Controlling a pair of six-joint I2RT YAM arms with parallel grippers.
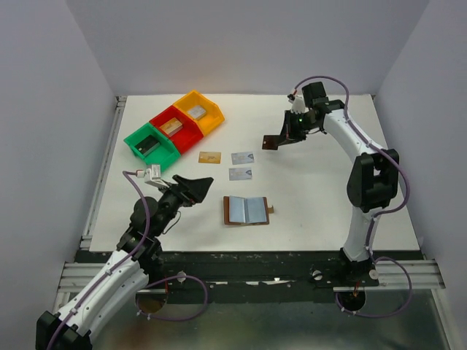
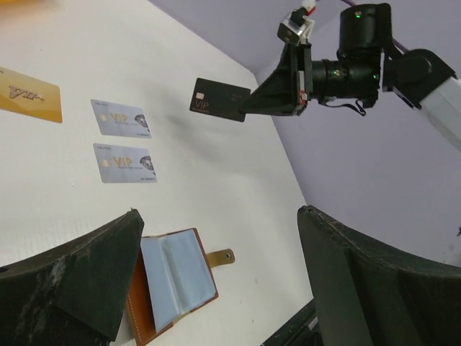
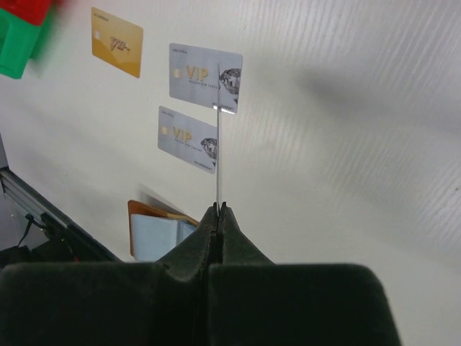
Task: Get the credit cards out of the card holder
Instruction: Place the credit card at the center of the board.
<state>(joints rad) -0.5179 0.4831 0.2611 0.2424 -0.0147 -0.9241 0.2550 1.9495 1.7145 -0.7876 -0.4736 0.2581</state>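
Holder [image 1: 246, 210] open flat (blue faces up) | right gripper [image 3: 218, 210] – pinching black card [image 2: 220, 99] aloft | left gripper [image 1: 203, 187] – wide, empty, near holder | gold card [image 1: 209, 157], silver cards [image 1: 242, 157] beyond

The holder [image 1: 246, 210] lies open on the surface [image 1: 321, 197], front and centre. Behind it, the first card [image 1: 209, 157] is on the left, the second card [image 1: 242, 157] just to its right, and the third card [image 1: 240, 173] just in front of the second, all flat. The fourth card [image 1: 268, 144] is up off the surface, behind and to the right, in the right end effector [image 1: 277, 141]. The left end effector [image 1: 203, 189] sits left of the holder, apart from it. At the far left the bins [image 1: 188, 141] run in a diagonal row, a block [image 1: 172, 127] in each.
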